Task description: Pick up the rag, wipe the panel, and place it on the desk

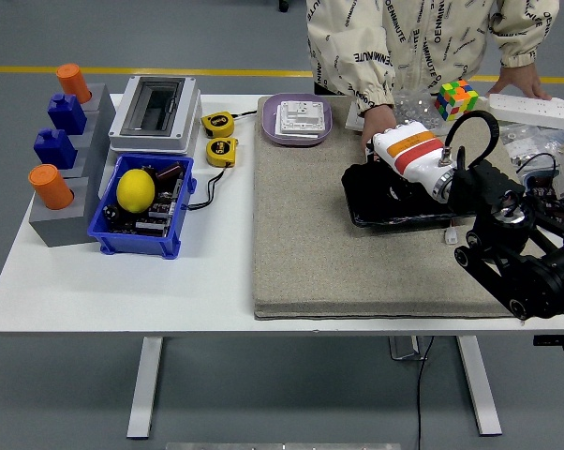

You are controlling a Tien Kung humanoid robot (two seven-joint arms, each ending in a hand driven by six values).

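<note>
The right robot hand [380, 178] lies over the left end of the black panel [404, 202] on the mat [310, 253]; I cannot tell its fingers or the rag apart. Wiping looks underway; setting the rag on the counter [123, 281] remains. A person's hand [371, 127] steadies the panel's far edge.

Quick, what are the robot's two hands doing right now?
Left hand: not in view.
Right hand: over the black panel; open or closed cannot be told.
</note>
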